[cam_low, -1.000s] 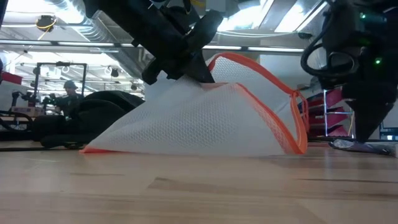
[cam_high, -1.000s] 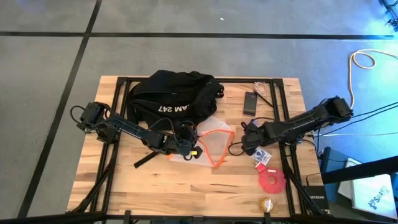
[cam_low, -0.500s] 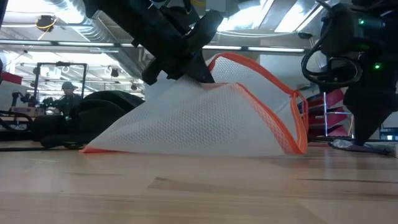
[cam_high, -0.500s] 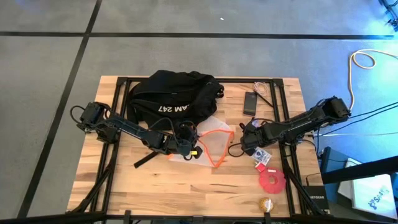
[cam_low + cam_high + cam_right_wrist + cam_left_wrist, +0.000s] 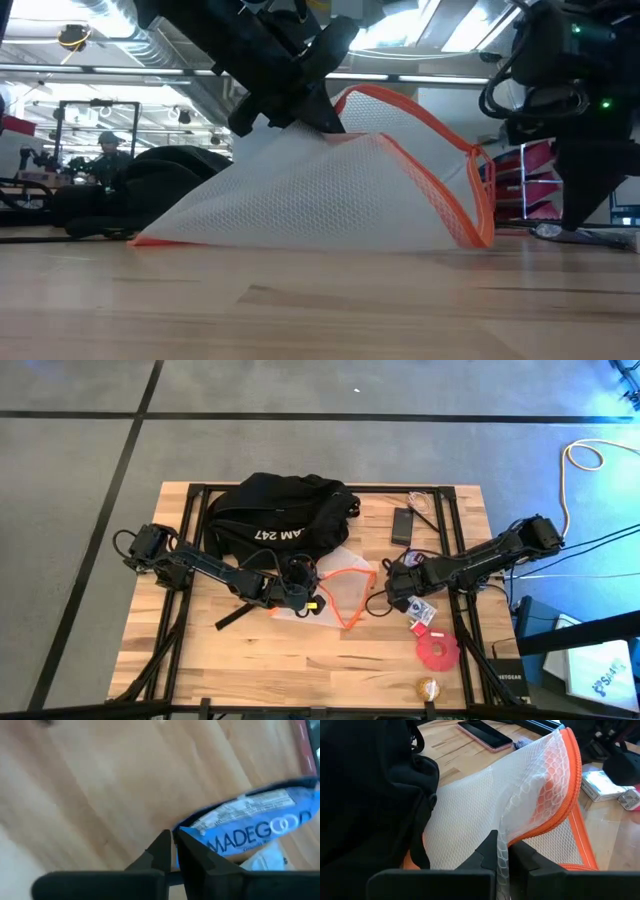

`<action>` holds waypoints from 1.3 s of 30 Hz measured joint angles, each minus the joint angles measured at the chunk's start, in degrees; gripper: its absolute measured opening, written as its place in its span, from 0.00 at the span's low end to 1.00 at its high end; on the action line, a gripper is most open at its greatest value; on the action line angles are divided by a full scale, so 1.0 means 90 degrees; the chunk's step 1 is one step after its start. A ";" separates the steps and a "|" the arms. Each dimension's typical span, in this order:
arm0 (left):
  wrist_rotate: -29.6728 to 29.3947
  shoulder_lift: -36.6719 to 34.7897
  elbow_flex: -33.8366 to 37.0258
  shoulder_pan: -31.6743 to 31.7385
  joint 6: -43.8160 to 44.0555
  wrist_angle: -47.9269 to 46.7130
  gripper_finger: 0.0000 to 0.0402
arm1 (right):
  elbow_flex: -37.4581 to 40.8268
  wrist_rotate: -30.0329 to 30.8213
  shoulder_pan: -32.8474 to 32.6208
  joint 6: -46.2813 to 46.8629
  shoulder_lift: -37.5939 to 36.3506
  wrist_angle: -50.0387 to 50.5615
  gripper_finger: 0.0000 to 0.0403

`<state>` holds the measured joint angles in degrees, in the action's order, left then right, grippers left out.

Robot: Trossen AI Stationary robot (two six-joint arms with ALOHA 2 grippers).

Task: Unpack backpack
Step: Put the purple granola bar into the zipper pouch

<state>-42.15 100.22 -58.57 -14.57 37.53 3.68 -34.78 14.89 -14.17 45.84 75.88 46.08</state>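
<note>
The black backpack point(image 5: 280, 510) lies on the table's far side, lettering up. In front of it a white mesh pouch with orange trim point(image 5: 342, 588) stands up like a tent, with my left gripper point(image 5: 306, 596) shut on it. To the right, my right gripper point(image 5: 400, 596) points down at the table, shut on a blue snack packet point(image 5: 250, 827). The packet lies flat on the wood. My left gripper pinches a raised fold of the pouch's mesh point(image 5: 503, 851) between its two fingers, coming slanting down from the table's left. The pouch's upper part point(image 5: 330, 125) is held up, and its lower edge point(image 5: 300, 242) rests on the table. My right gripper has the packet's end edge point(image 5: 183, 831) between its fingertips, from above, pointing down. The packet lies on the table.
A phone point(image 5: 403, 525) lies at the far right beside the backpack. Near the right front are a small white and red packet point(image 5: 423, 612), a red ring-shaped thing point(image 5: 437, 651) and a small round yellow thing point(image 5: 427, 687). A black strap point(image 5: 235, 617) trails forward under the left arm.
My right gripper has rolled a little about its own pointing line, staying in place over the packet. My left gripper and the pouch have kept still.
</note>
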 joint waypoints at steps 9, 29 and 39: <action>0.0000 0.0000 0.0000 0.0000 0.0001 0.0000 0.00 | -0.0518 -0.0332 0.0007 -0.1297 -0.0002 0.1180 0.27; 0.0000 -0.0005 0.0000 0.0000 0.0171 0.0004 0.00 | -0.0330 -0.0650 0.0930 -0.2527 0.0301 0.0460 0.49; 0.0000 -0.0005 -0.0002 0.0000 0.0184 0.0010 0.00 | -0.0112 -0.0767 0.1071 -0.2302 0.0700 0.0277 0.41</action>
<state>-42.15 100.18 -58.59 -14.57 39.18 3.77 -35.79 7.98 -4.54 25.12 82.17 48.58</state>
